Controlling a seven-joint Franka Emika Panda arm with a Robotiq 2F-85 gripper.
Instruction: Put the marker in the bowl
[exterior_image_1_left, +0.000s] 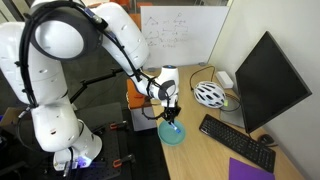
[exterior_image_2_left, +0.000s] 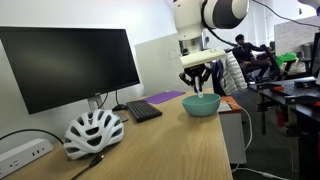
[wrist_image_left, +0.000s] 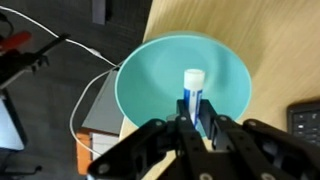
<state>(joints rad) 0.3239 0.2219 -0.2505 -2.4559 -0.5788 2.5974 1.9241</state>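
The teal bowl (wrist_image_left: 185, 85) stands on the wooden desk near its edge; it shows in both exterior views (exterior_image_1_left: 173, 133) (exterior_image_2_left: 200, 105). My gripper (wrist_image_left: 192, 118) hangs directly above the bowl (exterior_image_1_left: 171, 112) (exterior_image_2_left: 200, 85). It is shut on the marker (wrist_image_left: 193, 88), a white stick with a blue band. The marker points down into the bowl's opening, its white tip over the bowl's middle. In the exterior views the marker is small but visible between the fingers.
A white ribbed helmet (exterior_image_1_left: 209, 94) (exterior_image_2_left: 93, 130) lies on the desk. A black keyboard (exterior_image_1_left: 236, 141) (exterior_image_2_left: 143, 110) and monitor (exterior_image_1_left: 268, 80) (exterior_image_2_left: 65, 62) stand nearby. A purple sheet (exterior_image_1_left: 250, 170) lies at the desk's end. The desk edge runs close beside the bowl (wrist_image_left: 140, 35).
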